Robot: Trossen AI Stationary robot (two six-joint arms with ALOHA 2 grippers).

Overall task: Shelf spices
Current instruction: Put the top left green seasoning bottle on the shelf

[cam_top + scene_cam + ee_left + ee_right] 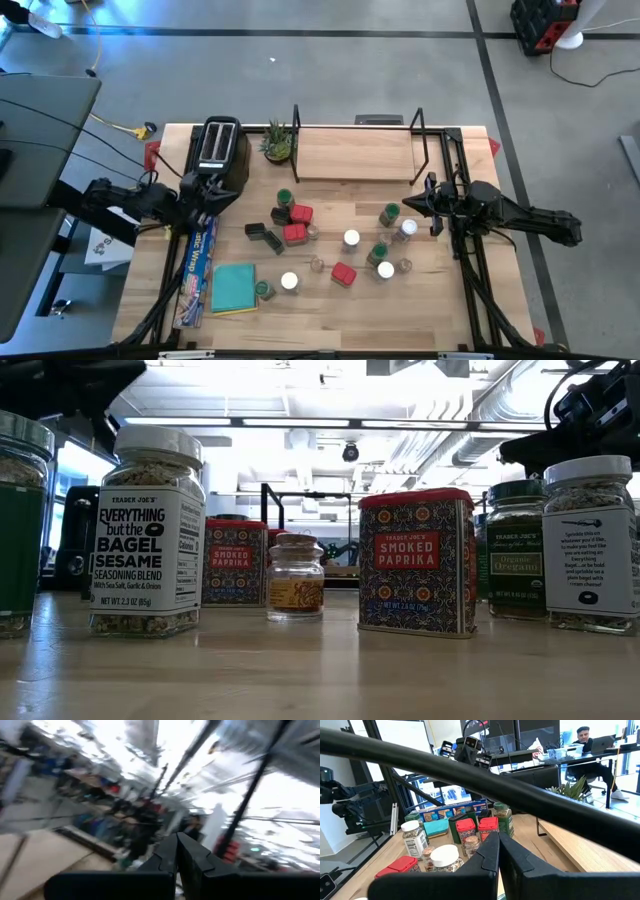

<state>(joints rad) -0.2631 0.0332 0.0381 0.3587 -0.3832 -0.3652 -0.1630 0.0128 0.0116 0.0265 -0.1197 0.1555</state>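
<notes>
The task stands at its start: the shelf [355,152], a light-wood rack at the back of the bench [400,320], carries nothing visible, and the spices [330,240] are all scattered on the bench in front of it. The left gripper [215,190] hovers beside the black toaster [220,145], jaws pressed together and empty. The right gripper [432,200] hangs near the shelf's right frame end, jaws pressed together and empty, with two jars just beside it. The next move probably calls for spreading the jaws of one gripper, lowering it over a nearby upright jar, and gripping below the lid. Container contents, from the low view: a white-lidded jar [147,530] labelled everything-but-the-bagel seasoning shows a seed blend; two red tins [415,560] are labelled smoked paprika, contents hidden; a tiny clear jar [295,577] holds something orange-brown; a green-lidded jar [516,548] reads organic oregano. A small potted plant [277,142] stands at the shelf's left end.
</notes>
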